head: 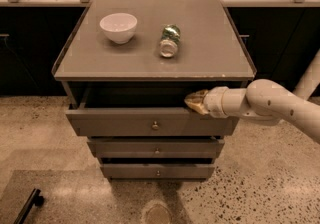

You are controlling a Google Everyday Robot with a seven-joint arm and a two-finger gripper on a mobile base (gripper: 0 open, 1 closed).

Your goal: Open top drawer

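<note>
The top drawer (120, 122) is the grey-brown one with the widest front panel and a small round metal knob (155, 126) at its centre. It stands pulled out a little from the cabinet, with a dark gap showing behind its front. My gripper (195, 102) reaches in from the right on a white arm (265, 100). It sits at the drawer front's upper edge, right of the knob, tip pointing left into the gap.
The cabinet top (90, 58) carries a white bowl (118, 27) at the left and a can (169, 41) lying on its side near the middle. Two narrower drawers (156, 148) sit below. A dark bar (27, 205) lies on the floor at lower left.
</note>
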